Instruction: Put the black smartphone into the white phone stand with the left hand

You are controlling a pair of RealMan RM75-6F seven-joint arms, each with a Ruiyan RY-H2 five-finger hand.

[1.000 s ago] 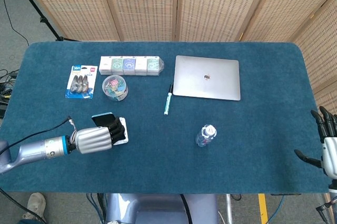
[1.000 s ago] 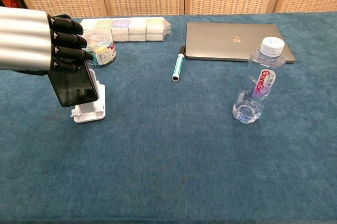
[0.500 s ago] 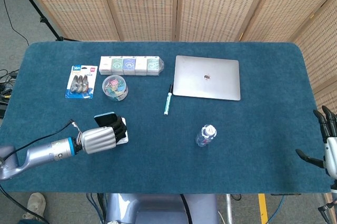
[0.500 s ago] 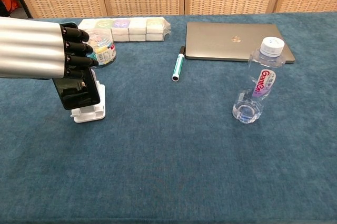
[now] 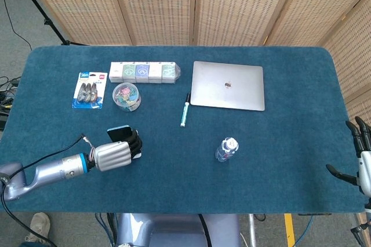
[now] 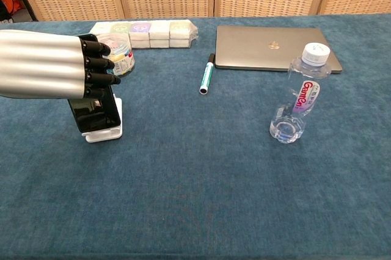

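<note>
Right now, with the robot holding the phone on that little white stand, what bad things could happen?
1. The left hand grips the black smartphone from the left side while it sits on the white phone stand. The stand looks small and light, so pushing down or sideways might tip or slide it.
2. If the fingers open before the phone is settled, it may fall forward onto the table.
3. The jar of colourful clips stands close behind, so pulling back carelessly might knock it.

On table: one phone (image 6: 95, 113), one stand (image 6: 105, 133), one laptop (image 5: 228, 85), one bottle (image 6: 297, 101), one marker (image 5: 185, 109), one clip tub (image 5: 126, 96), one blister pack (image 5: 90, 90), one box row (image 5: 145, 72).
</note>
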